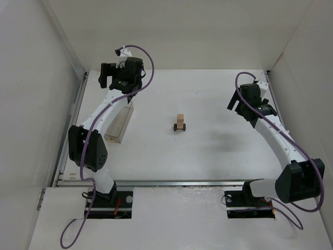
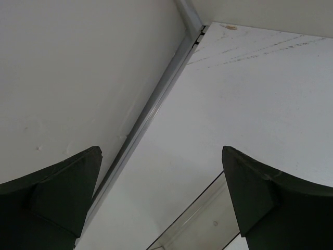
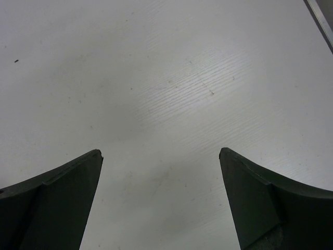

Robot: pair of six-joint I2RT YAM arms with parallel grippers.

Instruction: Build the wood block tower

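The wood block tower (image 1: 180, 123) stands in the middle of the table in the top view: light tan cubes stacked on a dark brown arch piece. It shows in neither wrist view. My left gripper (image 1: 106, 78) is open and empty at the far left back corner, well away from the tower; in the left wrist view (image 2: 161, 151) table, wall, the metal rail and part of the clear plastic box show between its fingers. My right gripper (image 1: 232, 101) is open and empty at the back right, some way right of the tower; in the right wrist view (image 3: 159, 151) it is over bare table.
A long clear plastic box (image 1: 119, 123) lies under the left arm, left of the tower; its end shows in the left wrist view (image 2: 203, 224). White walls enclose the table on three sides, with a metal rail (image 2: 151, 107) along the left edge.
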